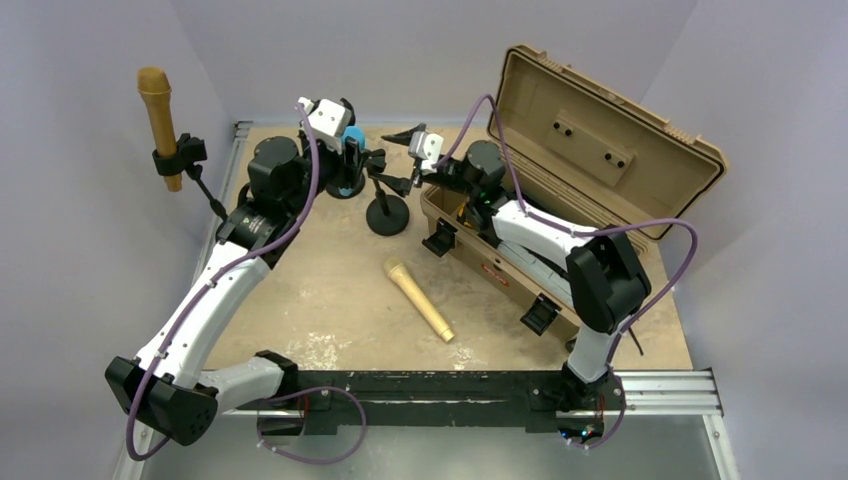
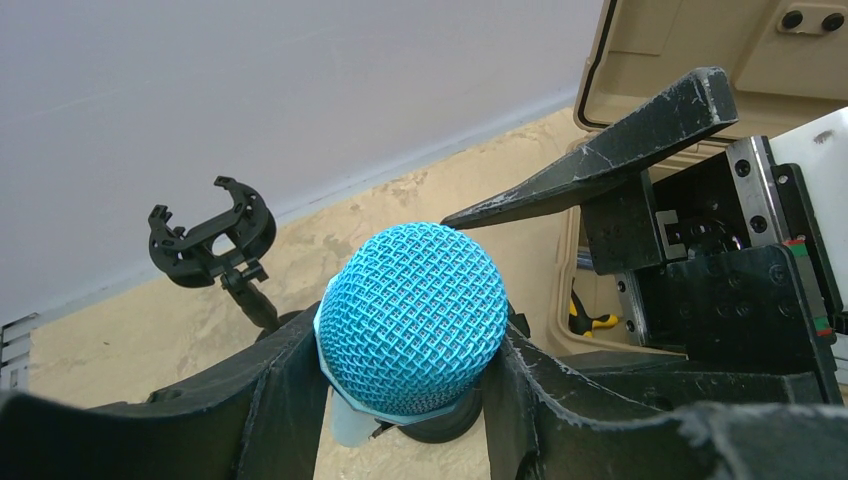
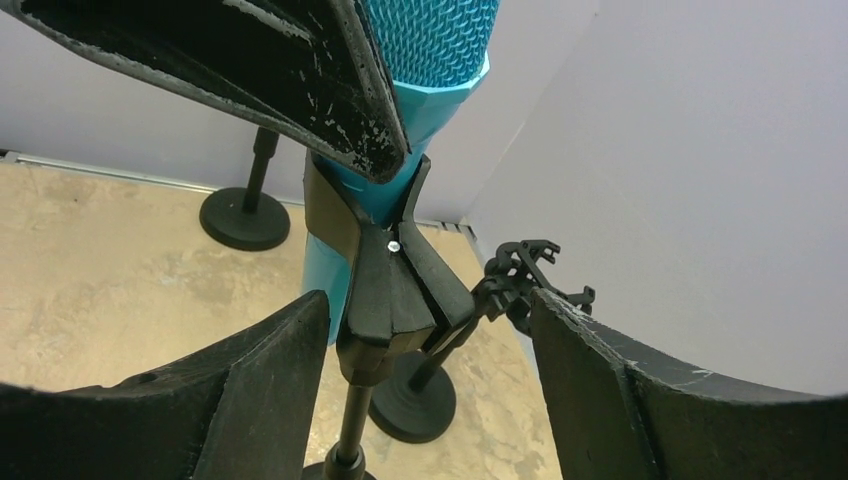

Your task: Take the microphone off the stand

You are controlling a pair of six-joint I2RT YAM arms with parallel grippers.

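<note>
A blue microphone (image 1: 353, 138) with a mesh head (image 2: 415, 315) stands upright in the black clip (image 3: 385, 290) of a small stand at the back of the table. My left gripper (image 2: 410, 335) is shut on the body just below the mesh head, one finger on each side. It also shows in the top view (image 1: 345, 150). My right gripper (image 3: 428, 300) is open, its fingers (image 3: 260, 370) on either side of the clip and stem without touching them. One of its fingers (image 2: 600, 160) shows in the left wrist view just right of the head.
A second stand with an empty clip (image 2: 210, 240) stands just beyond. A brown microphone (image 1: 158, 120) sits in a stand at far left. A gold microphone (image 1: 418, 298) lies mid-table. An open tan case (image 1: 570, 170) fills the right side.
</note>
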